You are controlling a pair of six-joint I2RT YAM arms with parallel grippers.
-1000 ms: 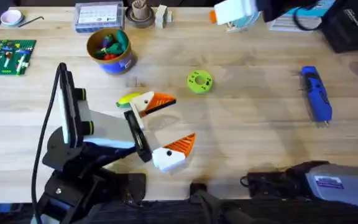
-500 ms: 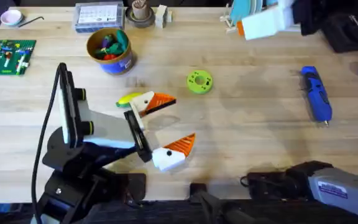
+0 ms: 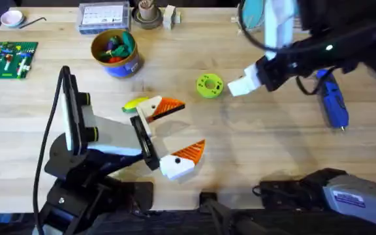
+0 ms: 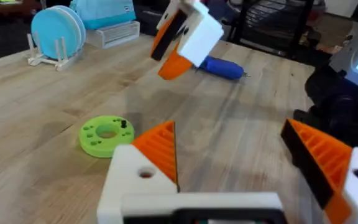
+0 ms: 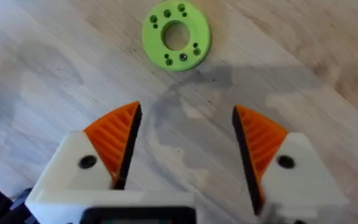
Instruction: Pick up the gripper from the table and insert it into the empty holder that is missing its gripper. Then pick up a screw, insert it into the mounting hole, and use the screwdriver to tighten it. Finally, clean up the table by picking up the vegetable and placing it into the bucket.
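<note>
My left gripper (image 3: 189,125) (image 4: 229,134) rests open low over the table (image 3: 260,150), its white fingers with orange pads spread wide and holding nothing. The yellow vegetable (image 3: 134,103) with a green end lies against the back of its far finger. My right gripper (image 3: 238,87) (image 5: 186,115) hangs open and empty just right of a green disc (image 3: 209,85) (image 5: 176,35); it also appears in the left wrist view as the right gripper (image 4: 185,37). The blue screwdriver (image 3: 332,99) (image 4: 222,67) lies at the right. The bucket (image 3: 115,53) stands at the back left. The gripper piece is already in its holder on my left gripper.
The green disc (image 4: 104,134) has holes and a small dark pin in it. A green parts board (image 3: 6,59) lies far left. A clear box (image 3: 103,17), a brown cup (image 3: 147,14) and a blue plate rack (image 3: 253,13) (image 4: 58,31) line the back edge.
The right arm swung down from the back right of the table to just right of the green disc. The left arm and the objects stayed put.
</note>
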